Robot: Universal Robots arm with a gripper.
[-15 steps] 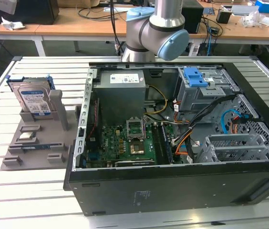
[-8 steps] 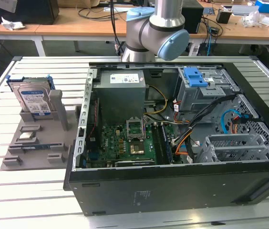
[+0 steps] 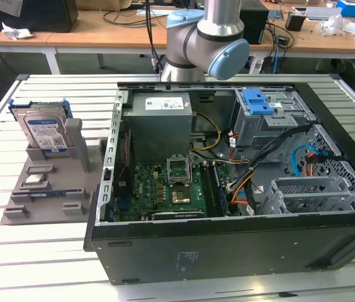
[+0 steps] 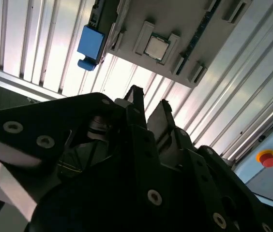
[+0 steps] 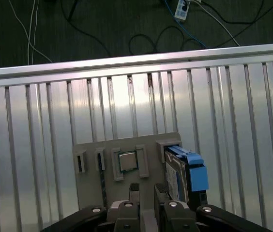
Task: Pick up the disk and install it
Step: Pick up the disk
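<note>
A slatted metal worktop (image 3: 39, 270) is spread across the exterior view; an open computer case (image 3: 228, 251) is laid on it over the centre and right of the frame, its boards and cables exposed; the arm (image 3: 209, 34) is seen at the top centre, behind the case; a grey holder (image 3: 45, 198) is set at the left of the frame, near the case's side wall.

The disk (image 3: 44, 132) is stood upright in a slot of the holder, at the upper left, framed by its blue carrier and outside the case; the hand (image 5: 146, 189) is seen in both wrist views released, its fingers slightly apart with nothing between them, poised high to one side of the holder, apart from the disk; a small square chip (image 3: 34, 179) is seated in a pocket just below the disk.

The task is judged barely begun; the disk is neither gripped nor lifted, and the whole installation is left.
</note>
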